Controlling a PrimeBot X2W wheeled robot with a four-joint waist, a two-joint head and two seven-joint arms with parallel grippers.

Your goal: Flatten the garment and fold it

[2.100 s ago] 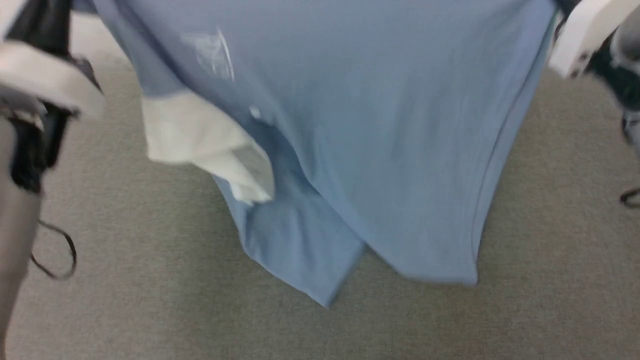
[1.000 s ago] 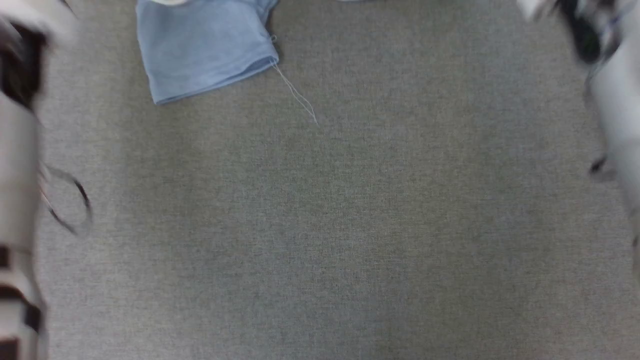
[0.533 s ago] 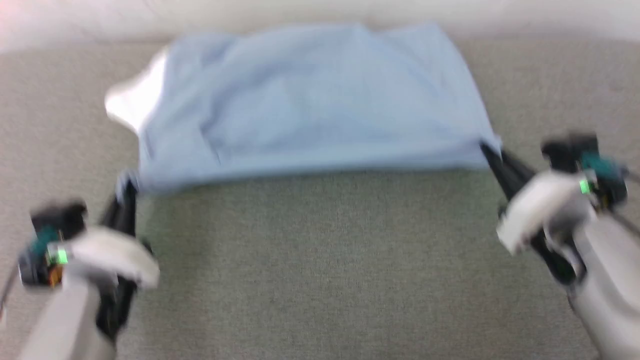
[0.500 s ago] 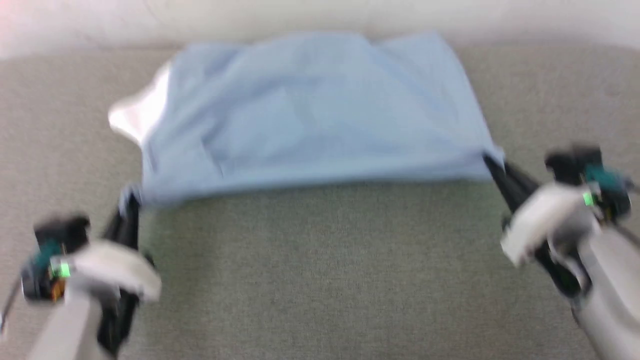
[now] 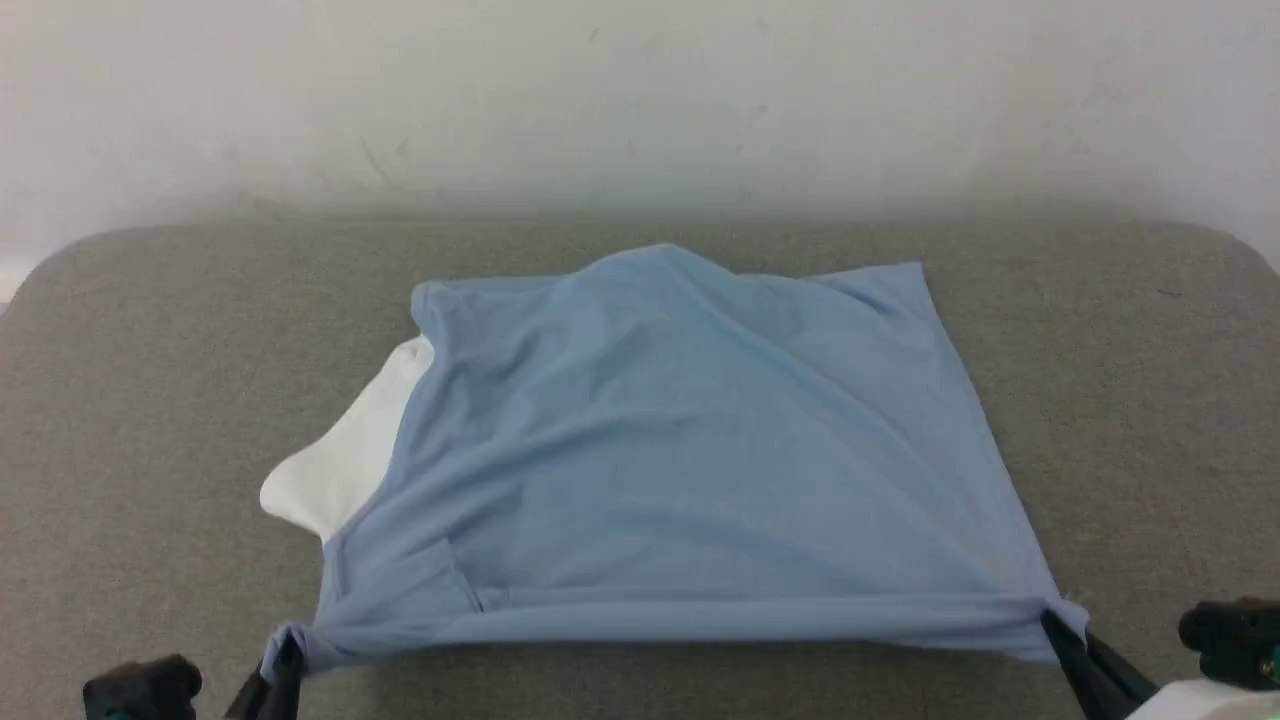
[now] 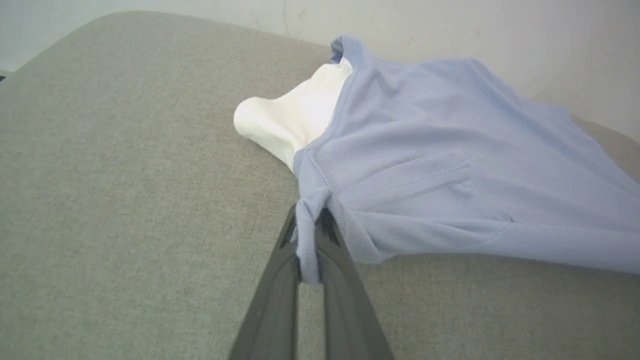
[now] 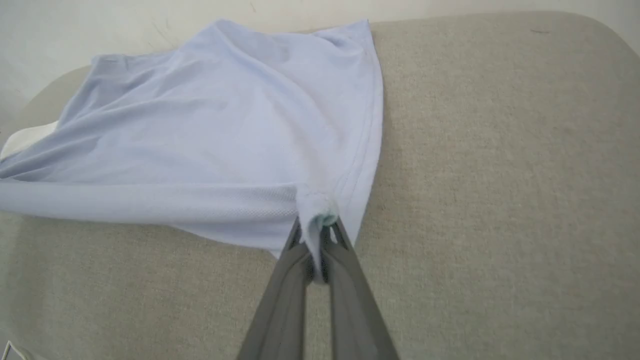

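Note:
The garment (image 5: pixel 680 460), a light blue knit shirt with a white part (image 5: pixel 350 450) sticking out at its left, lies spread over the grey padded table (image 5: pixel 150 400). Its near edge is stretched taut between both grippers. My left gripper (image 5: pixel 285 645) is shut on the near left corner (image 6: pixel 310 235). My right gripper (image 5: pixel 1055 625) is shut on the near right corner (image 7: pixel 315 210). The cloth still humps in slanting wrinkles across the middle. In the left wrist view the garment (image 6: pixel 450 165) shows a stitched hem and the white part (image 6: pixel 290 115) beside it.
The grey table has rounded far corners (image 5: pixel 1230 250) and ends at a pale wall (image 5: pixel 640 100) behind. Bare table surface lies to the left, right and front of the shirt.
The camera has swung up from the bare table to the whole shirt. Both grippers have drawn the shirt's near edge toward me, spreading it over the table, and now sit at the frame's bottom.

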